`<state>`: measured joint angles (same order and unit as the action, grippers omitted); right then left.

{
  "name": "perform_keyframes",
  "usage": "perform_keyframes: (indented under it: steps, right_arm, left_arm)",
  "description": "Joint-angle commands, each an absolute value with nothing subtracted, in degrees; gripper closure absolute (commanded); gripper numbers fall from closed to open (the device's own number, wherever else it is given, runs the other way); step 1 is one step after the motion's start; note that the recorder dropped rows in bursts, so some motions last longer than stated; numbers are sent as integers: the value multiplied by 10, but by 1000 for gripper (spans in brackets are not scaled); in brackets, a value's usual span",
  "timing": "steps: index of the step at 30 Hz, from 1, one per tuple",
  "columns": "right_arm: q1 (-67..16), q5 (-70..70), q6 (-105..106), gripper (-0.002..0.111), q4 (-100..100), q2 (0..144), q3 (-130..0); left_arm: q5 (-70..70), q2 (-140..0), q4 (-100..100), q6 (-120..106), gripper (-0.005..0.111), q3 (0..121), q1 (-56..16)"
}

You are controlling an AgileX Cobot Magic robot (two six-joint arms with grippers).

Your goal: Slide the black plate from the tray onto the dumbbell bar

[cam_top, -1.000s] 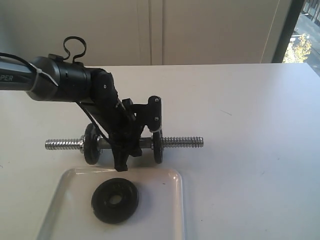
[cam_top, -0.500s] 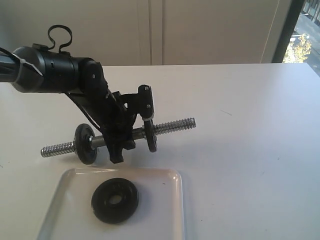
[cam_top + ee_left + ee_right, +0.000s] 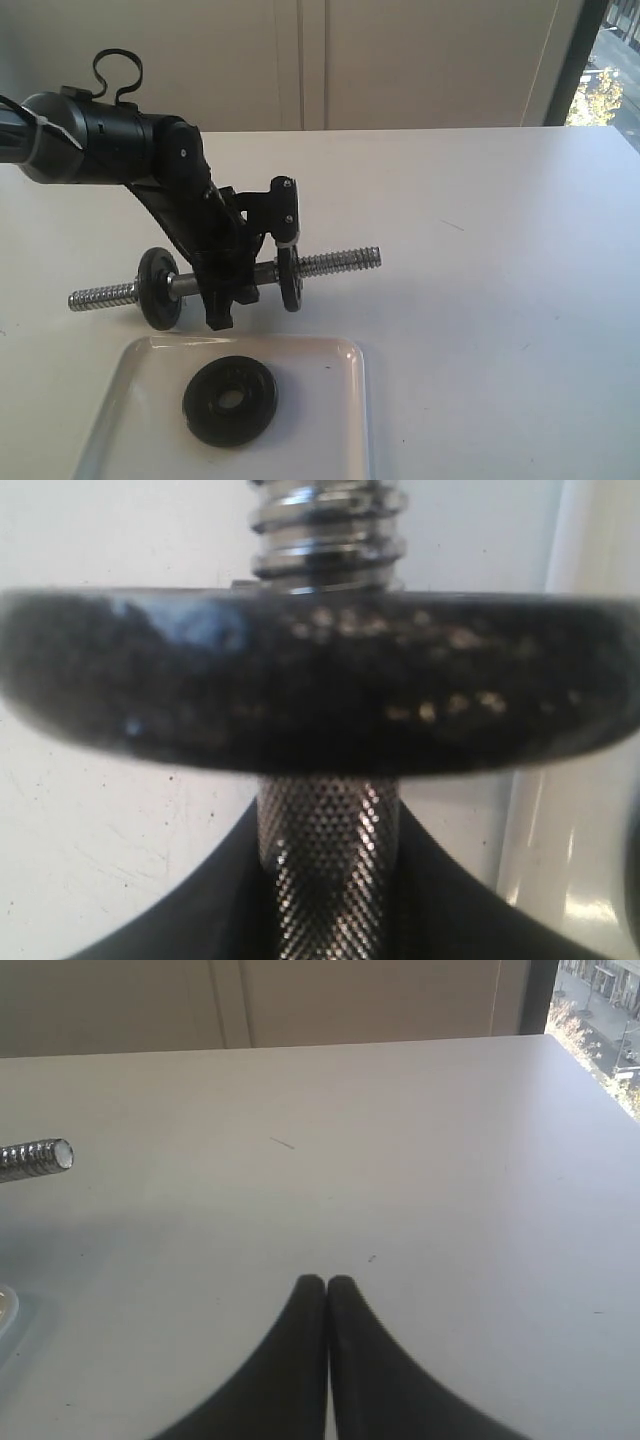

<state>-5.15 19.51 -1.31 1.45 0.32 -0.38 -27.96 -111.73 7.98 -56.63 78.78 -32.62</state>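
Observation:
The dumbbell bar (image 3: pixel 325 264) hangs above the table, tilted with its right threaded end higher, two small black discs on it. My left gripper (image 3: pixel 232 285) is shut on its middle between the discs. In the left wrist view the knurled middle of the bar (image 3: pixel 330 860) runs between my fingers up to one mounted disc (image 3: pixel 320 680). The black plate (image 3: pixel 231 401) lies flat in the white tray (image 3: pixel 335 420) just in front of the bar. My right gripper (image 3: pixel 326 1285) is shut and empty over bare table, and the bar's threaded end (image 3: pixel 35 1157) shows off to one side.
The tray's rim (image 3: pixel 560 820) shows beside the bar in the left wrist view. White tabletop (image 3: pixel 500 260) stretches to the right, a pale wall stands behind it, and a window (image 3: pixel 610 70) is at the far right.
My left gripper has lifted the dumbbell bar off the table and carried it left; the bar now tilts with its right end up. The plate and tray have not moved.

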Motion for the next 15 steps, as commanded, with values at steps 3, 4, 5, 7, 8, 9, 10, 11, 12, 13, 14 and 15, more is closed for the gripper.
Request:
perform_keyframes:
  steps: [3, 4, 5, 7, 8, 9, 10, 11, 12, 13, 14, 15]
  right_arm:
    - [-53, 180, -6, 108, 14, 0, 0]
    - [-53, 162, -6, 108, 15, 0, 0]
    - [-53, 141, -6, 108, 23, 0, 0]
    - [-53, 86, -20, 108, 71, 0, 0]
    - [-53, 61, -20, 108, 94, 0, 0]
    - [-53, 40, -20, 108, 111, 0, 0]
    - [-53, 24, -20, 108, 121, 0, 0]
    - [-53, 4, -28, 108, 135, 0, 0]
    - [-53, -19, -52, 108, 158, 0, 0]
    - [-53, -43, -78, 108, 178, 0, 0]
    - [-53, -68, -94, 108, 192, 0, 0]
    - [-53, -100, -93, 108, 194, 0, 0]
  left_arm:
    - [-270, -1083, 97, -550, 107, 800, -321]
    - [-270, -1083, 97, -550, 107, 800, -321]
    - [-270, -1083, 97, -550, 107, 800, -321]
    - [-270, -1083, 97, -550, 107, 800, -321]
    - [-270, -1083, 97, -550, 107, 800, -321]
    - [-270, -1083, 97, -548, 107, 800, -321]
    - [-270, -1083, 97, -547, 107, 800, -321]
    - [-270, -1083, 97, -544, 107, 800, -321]
    - [-270, -1083, 98, -540, 107, 800, -321]
    - [-270, -1083, 98, -538, 107, 800, -321]
    - [-270, -1083, 98, -538, 107, 800, -321]
    - [-270, -1083, 98, -538, 107, 800, -321]
